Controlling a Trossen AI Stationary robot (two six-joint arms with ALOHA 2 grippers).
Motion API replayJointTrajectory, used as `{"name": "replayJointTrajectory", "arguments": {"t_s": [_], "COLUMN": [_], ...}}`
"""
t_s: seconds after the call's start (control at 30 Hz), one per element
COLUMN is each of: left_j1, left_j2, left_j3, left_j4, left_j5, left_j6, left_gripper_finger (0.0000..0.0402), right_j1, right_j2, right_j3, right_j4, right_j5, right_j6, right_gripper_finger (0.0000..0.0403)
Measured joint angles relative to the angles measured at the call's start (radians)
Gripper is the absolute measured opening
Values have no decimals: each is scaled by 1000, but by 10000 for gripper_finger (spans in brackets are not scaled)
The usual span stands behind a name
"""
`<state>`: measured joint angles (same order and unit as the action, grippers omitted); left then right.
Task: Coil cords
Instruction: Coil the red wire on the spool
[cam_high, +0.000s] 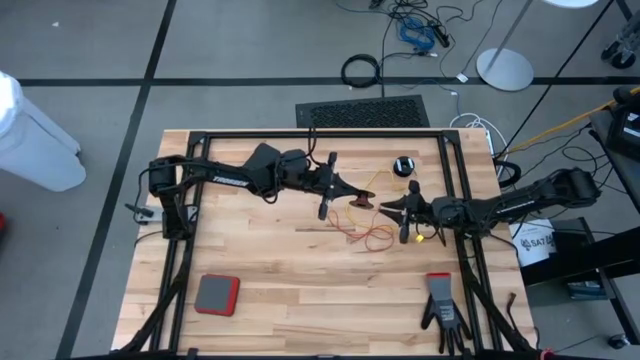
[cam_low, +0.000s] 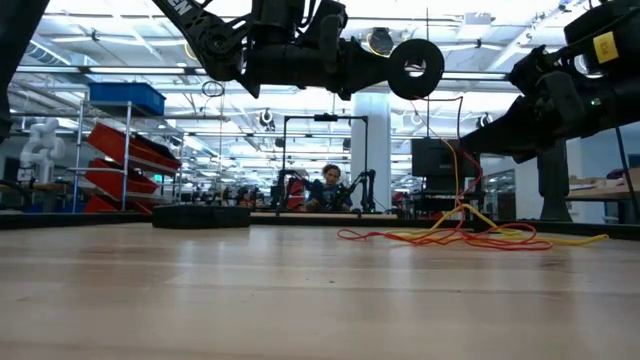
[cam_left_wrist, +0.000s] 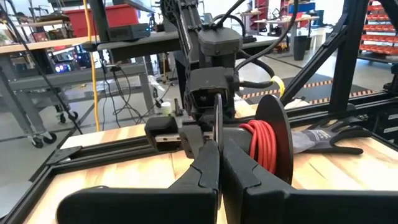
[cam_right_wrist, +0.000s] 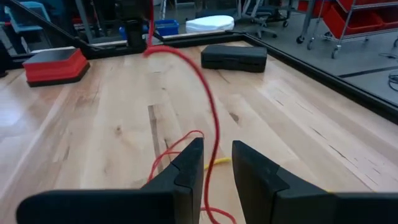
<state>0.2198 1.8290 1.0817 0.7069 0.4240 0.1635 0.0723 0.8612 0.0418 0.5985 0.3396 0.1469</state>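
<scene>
A reel (cam_left_wrist: 264, 146) part-wound with red cord (cam_left_wrist: 258, 144) is held edge-on in the closed left gripper (cam_high: 322, 211), raised above the bench (cam_high: 290, 270), apparently so cord can be wound on. The red strand (cam_right_wrist: 208, 106) is passed between the narrowly parted fingers of the right gripper (cam_high: 404, 236) as a guide. Loose red and yellow cord (cam_low: 480, 236) is left heaped on the bench between the arms. A second reel (cam_high: 403, 166) is seen lying nearby; red and blue bins are seen in the background.

White lettering runs along the left arm (cam_high: 228, 180) and reads TROSSEN; nothing else carries legible text.
</scene>
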Motion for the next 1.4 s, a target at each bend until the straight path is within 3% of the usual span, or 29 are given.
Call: {"name": "replayJointTrajectory", "arguments": {"t_s": [0.8,1.23,1.4], "left_j1": [-13,-13,-13], "left_j2": [0,0,0], "left_j3": [0,0,0], "left_j4": [-11,-14,-70], "left_j5": [20,63,111], "left_j6": [0,-1,-1], "left_gripper_finger": [0,0,0], "right_j1": [-92,-118,-118], "right_j2": [176,230,253], "right_j3": [0,6,40], "right_j4": [157,217,216], "right_j5": [-24,-28,-25], "right_j6": [-6,-20,-34], "right_gripper_finger": [72,5,1]}}
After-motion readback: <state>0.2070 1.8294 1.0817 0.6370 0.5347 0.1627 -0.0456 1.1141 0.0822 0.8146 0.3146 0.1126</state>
